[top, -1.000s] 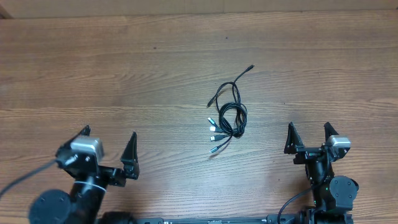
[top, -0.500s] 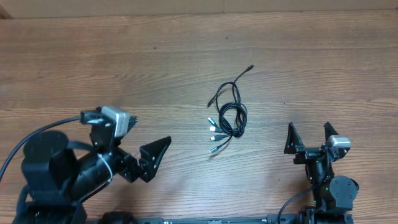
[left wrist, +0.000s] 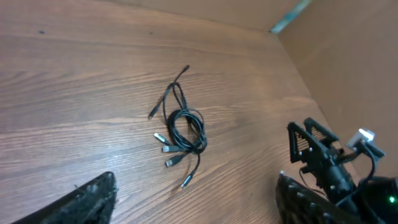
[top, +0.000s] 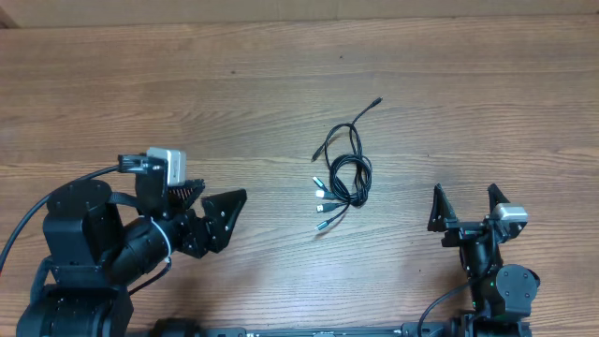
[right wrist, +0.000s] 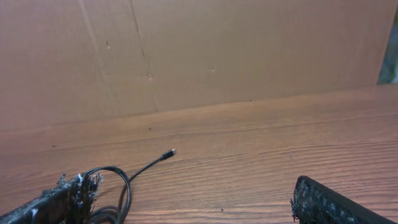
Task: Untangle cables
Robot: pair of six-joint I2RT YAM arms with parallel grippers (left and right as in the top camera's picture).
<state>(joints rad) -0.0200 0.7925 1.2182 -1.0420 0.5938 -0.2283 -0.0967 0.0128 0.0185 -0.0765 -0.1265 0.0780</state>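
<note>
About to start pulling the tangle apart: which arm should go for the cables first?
Left. The left gripper points at the cables, whole bundle centred in its wrist view; the right gripper faces past them, seeing only one edge.

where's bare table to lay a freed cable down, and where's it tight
Bare wood: the far strip of the table beyond the cables, and the far-left area past the left gripper. A narrower gap lies between the cables and the right gripper. Crowded: the near edge, around both grippers.

Robotics lab setup, wood-grain table point(top: 140, 84), plain brown board wall point(right wrist: 249, 43) behind it
</note>
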